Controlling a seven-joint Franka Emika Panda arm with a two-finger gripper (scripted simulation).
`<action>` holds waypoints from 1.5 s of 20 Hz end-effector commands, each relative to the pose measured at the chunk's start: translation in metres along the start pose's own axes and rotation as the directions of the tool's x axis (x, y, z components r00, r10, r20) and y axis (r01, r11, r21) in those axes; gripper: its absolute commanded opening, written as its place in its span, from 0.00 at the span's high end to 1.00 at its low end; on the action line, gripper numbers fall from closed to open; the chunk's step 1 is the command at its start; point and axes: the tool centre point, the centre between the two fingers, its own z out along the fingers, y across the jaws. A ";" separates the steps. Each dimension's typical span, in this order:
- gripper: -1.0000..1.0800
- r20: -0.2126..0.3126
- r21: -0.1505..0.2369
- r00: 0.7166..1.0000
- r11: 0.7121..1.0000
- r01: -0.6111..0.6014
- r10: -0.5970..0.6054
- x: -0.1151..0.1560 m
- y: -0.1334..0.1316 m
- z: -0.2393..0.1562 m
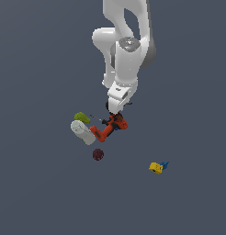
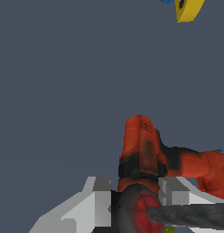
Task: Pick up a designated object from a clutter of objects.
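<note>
My gripper [image 1: 114,113] is down in the clutter, right over the orange-red drill [image 1: 108,128]. In the wrist view its two pale fingers [image 2: 101,196] stand on either side of the designated object [image 2: 135,213], a round black-and-red handle seen end-on. Both fingers touch the handle, and the tool's dark shaft [image 2: 193,216] runs off to one side. The drill [image 2: 142,145] lies just beyond the handle. In the exterior view the arm hides the handle, and only a thin dark line [image 1: 97,119] shows near the drill.
A white bottle [image 1: 81,132] lies against the drill on the exterior view's left, with an olive-green lump [image 1: 81,117] behind it. A dark-red ball [image 1: 98,154] sits nearer the camera. The yellow-and-blue piece [image 1: 157,167] lies apart at the exterior view's right.
</note>
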 end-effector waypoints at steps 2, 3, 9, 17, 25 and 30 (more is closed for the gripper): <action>1.00 -0.006 -0.004 1.000 1.000 -0.003 0.003 -0.019 0.017 -0.032; 1.00 -0.006 -0.004 1.000 1.000 -0.003 0.003 -0.025 0.021 -0.041; 1.00 -0.005 -0.005 1.000 1.000 -0.004 0.004 -0.057 0.047 -0.093; 1.00 -0.003 -0.006 1.000 1.000 -0.006 0.006 -0.092 0.078 -0.149; 1.00 -0.001 -0.008 1.000 1.000 -0.006 0.006 -0.108 0.095 -0.178; 1.00 -0.001 -0.008 1.000 1.000 -0.007 0.007 -0.110 0.096 -0.180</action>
